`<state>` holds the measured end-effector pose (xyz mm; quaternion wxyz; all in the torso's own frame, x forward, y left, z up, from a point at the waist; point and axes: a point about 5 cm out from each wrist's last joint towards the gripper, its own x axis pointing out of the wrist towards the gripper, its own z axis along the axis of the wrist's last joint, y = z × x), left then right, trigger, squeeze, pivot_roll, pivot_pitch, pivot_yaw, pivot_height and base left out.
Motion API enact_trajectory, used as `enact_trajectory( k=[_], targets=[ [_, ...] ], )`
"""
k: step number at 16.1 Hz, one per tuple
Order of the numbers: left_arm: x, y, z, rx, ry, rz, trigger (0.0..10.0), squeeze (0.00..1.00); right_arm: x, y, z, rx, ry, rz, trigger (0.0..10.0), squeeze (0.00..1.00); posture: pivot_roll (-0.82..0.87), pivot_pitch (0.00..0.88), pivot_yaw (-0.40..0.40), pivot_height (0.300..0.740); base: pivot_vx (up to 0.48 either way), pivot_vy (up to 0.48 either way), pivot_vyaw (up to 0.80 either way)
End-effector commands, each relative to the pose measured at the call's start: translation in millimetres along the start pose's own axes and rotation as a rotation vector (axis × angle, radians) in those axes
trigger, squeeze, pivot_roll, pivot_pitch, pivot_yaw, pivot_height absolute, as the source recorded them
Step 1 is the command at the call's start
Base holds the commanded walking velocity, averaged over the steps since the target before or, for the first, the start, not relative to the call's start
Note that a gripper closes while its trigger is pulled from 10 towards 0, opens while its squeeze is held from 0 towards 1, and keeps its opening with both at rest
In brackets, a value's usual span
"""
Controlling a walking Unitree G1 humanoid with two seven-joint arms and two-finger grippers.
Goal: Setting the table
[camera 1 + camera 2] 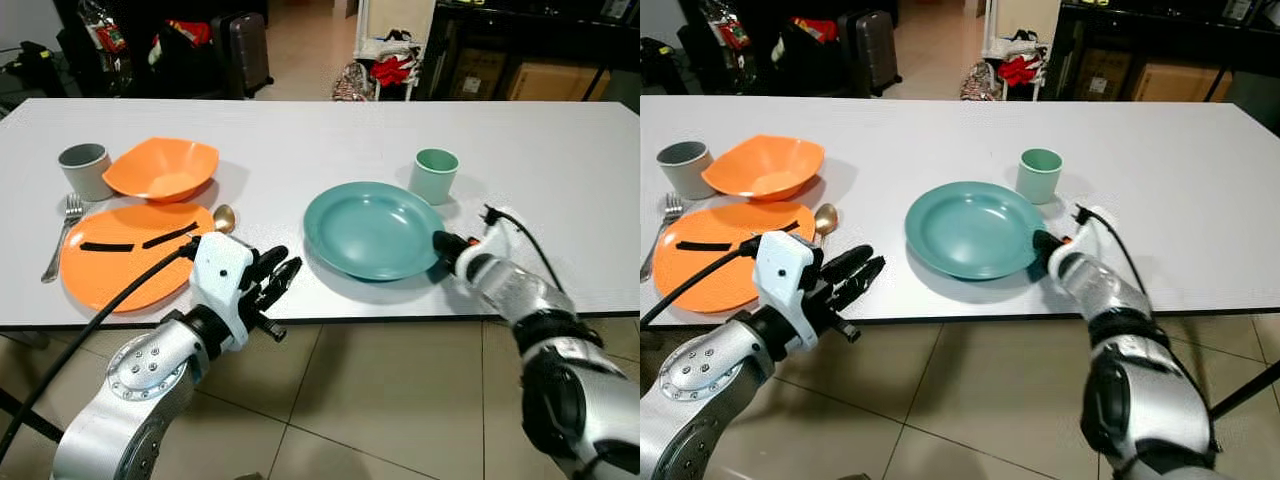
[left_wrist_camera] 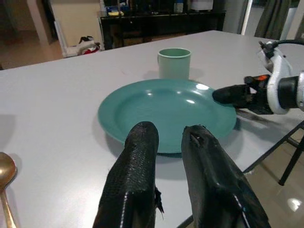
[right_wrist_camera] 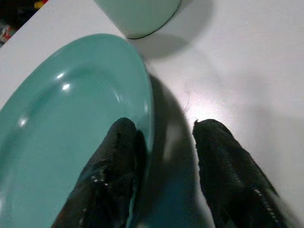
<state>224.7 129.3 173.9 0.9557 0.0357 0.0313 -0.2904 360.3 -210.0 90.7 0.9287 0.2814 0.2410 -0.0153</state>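
White table, two place settings in progress. Left setting: orange plate at the near edge with two black strips on it, orange bowl just beyond it, grey cup to the bowl's left, fork along the plate's left side, gold spoon at the plate's right rim. Right setting: teal plate near the table's middle, mint cup just past its far right rim, placed where a drinking cup would sit. No cutlery by the teal plate. Right gripper is at the teal plate's near right rim, fingers apart and straddling the rim: one finger over the plate's inner face, the other on the bare table outside it. Not clamped. Reads as either lining up to grip the rim or having just let go after positioning the plate; cannot tell which. Left gripper hovers off the near table edge between the two plates, fingers slightly apart and empty, pointing toward the teal plate, probably on standby.
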Motion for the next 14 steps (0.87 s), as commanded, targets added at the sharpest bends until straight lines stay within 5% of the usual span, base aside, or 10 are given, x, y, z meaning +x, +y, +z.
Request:
enact_trajectory(
  k=[1, 2, 3, 4, 6, 7, 9, 11, 14],
  targets=[
    [0.5, 0.9, 1, 0.009, -0.004, 0.009, 10.0, 0.0, -5.9, -2.7, 7, -0.039, -0.001, 0.021, 10.0, 1.0, -0.02, 0.0, -0.012, 0.74, 0.0, 0.0, 0.0],
    [0.0, 1.1, 0, 0.001, -0.008, 0.018, 10.0, 0.0, -12.8, -4.7, 12, -0.031, -0.022, 0.044, 10.0, 1.0, -0.02, 0.0, -0.016, 0.74, 0.0, 0.0, 0.0],
    [-1.5, 2.7, -1, -0.016, -0.015, 0.052, 10.0, 0.0, -45.3, -4.5, 23, -0.023, -0.088, 0.173, 10.0, 1.0, -0.02, 0.0, -0.019, 0.74, 0.0, 0.0, 0.0],
    [-1.4, 3.8, -2, -0.01, -0.014, 0.067, 10.0, 0.0, -55.8, -3.5, 25, -0.048, -0.109, 0.205, 10.0, 1.0, -0.02, 0.0, -0.018, 0.74, 0.0, 0.0, 0.0],
    [-1.9, 10.4, -5, 0.002, -0.002, 0.137, 10.0, 0.0, -84.7, 4.3, 29, -0.149, -0.184, 0.272, 10.0, 1.0, -0.04, 0.0, -0.005, 0.74, 0.0, 0.0, 0.0],
    [-2.6, 18.0, -5, 0.021, 0.006, 0.215, 10.0, 0.0, -103.3, 20.5, 28, -0.316, -0.248, 0.326, 10.0, 1.0, -0.04, 0.0, 0.008, 0.74, 0.0, 0.0, 0.0],
    [-4.9, 24.2, -3, 0.017, -0.008, 0.28, 10.0, 0.0, -112.7, 37.0, 27, -0.484, -0.34, 0.314, 10.0, 1.0, -0.05, 0.0, 0.019, 0.74, 0.0, 0.0, 0.0],
    [-11.2, 26.6, 1, 0.014, -0.017, 0.342, 10.0, 0.0, -122.1, 58.6, 24, -0.498, -0.404, 0.333, 10.0, 1.0, -0.05, 0.0, 0.01, 0.74, 0.0, 0.0, 0.8],
    [-17.1, 24.9, 2, -0.001, -0.025, 0.396, 10.0, 0.0, -128.1, 68.4, 11, -0.509, -0.413, 0.353, 10.0, 1.0, -0.04, 0.0, 0.007, 0.74, 0.0, 0.0, 0.8]
  ],
)
